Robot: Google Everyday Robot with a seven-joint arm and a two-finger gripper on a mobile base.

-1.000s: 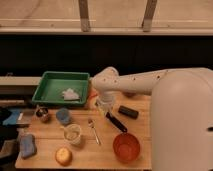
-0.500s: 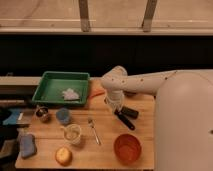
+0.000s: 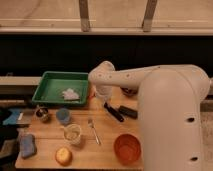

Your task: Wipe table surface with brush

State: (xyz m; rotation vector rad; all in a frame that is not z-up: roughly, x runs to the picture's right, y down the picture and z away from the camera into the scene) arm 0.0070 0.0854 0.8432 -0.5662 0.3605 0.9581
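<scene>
The brush [image 3: 114, 113] hangs slanted above the desk [image 3: 107, 134], its upper end under the gripper [image 3: 104, 96]. The gripper's fingers are together, seemingly pinching that end, though the arm hides the contact. A block [image 3: 128, 111] sits just right of the brush and the tray [image 3: 50, 95] is back-left, with bare wood between spoon [image 3: 93, 131] and bowl [image 3: 126, 148].

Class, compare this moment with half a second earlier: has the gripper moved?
Yes. The gripper has swung left, along with the brush, and now hangs beside the right rim of the green tray.
</scene>
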